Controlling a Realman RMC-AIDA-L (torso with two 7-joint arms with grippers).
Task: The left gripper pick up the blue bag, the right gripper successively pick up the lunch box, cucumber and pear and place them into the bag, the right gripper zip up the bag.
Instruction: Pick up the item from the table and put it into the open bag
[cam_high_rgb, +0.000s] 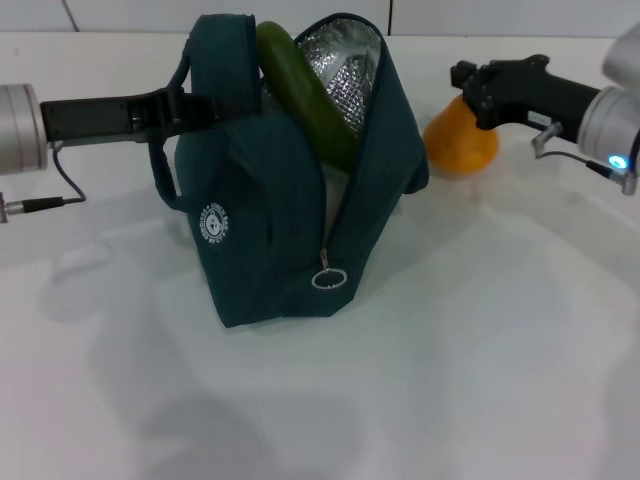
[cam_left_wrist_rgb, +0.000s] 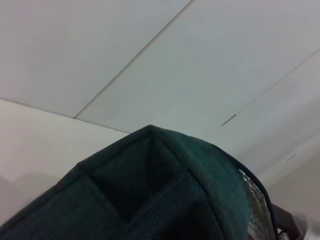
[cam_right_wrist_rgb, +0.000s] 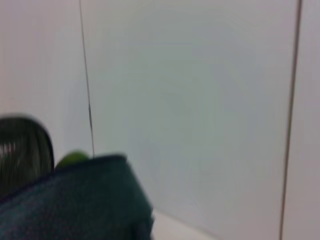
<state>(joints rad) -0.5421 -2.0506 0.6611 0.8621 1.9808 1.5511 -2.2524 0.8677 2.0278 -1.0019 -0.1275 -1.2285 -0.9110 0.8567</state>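
The blue bag (cam_high_rgb: 270, 230) stands on the white table, its top open and its silver foil lining (cam_high_rgb: 345, 60) showing. The cucumber (cam_high_rgb: 305, 95) leans inside it with one end sticking out of the top. My left gripper (cam_high_rgb: 185, 108) is shut on the bag's handle at its left side. The pear (cam_high_rgb: 462, 145) sits on the table to the right of the bag. My right gripper (cam_high_rgb: 468, 88) is at the pear's top right. The lunch box is hidden. The zip pull (cam_high_rgb: 329, 278) hangs low on the front. The bag also shows in the left wrist view (cam_left_wrist_rgb: 150, 190) and in the right wrist view (cam_right_wrist_rgb: 75, 200).
The white table (cam_high_rgb: 450, 350) stretches in front of and to the right of the bag. A white panelled wall (cam_left_wrist_rgb: 200, 75) stands behind. A black cable (cam_high_rgb: 60, 190) hangs from my left arm near the table's left side.
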